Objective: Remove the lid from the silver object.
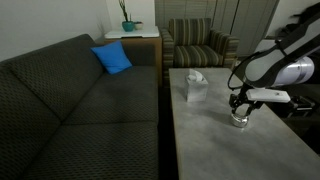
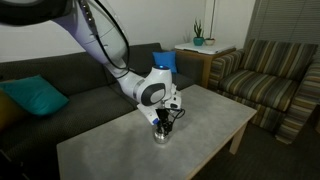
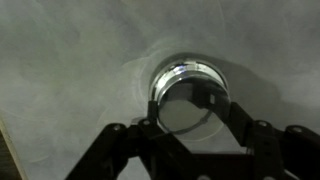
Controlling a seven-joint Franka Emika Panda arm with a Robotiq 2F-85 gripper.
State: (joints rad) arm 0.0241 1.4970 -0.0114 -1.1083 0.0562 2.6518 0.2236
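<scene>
Grey table [image 1: 212, 150] beside dark sofa [image 1: 70, 105]; silver object [image 1: 238, 120] sits at 4 o'clock from tissue box [image 1: 195, 86]. Both exterior views show the silver object beneath the gripper [image 2: 163, 122]. The wrist view shows fingers [image 3: 233, 108] clamped on the lid [image 3: 185, 95] at 3 and 9 o'clock.

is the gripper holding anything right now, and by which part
The gripper appears shut on the lid, fingers on opposite sides of its rim, atop the silver object.
</scene>
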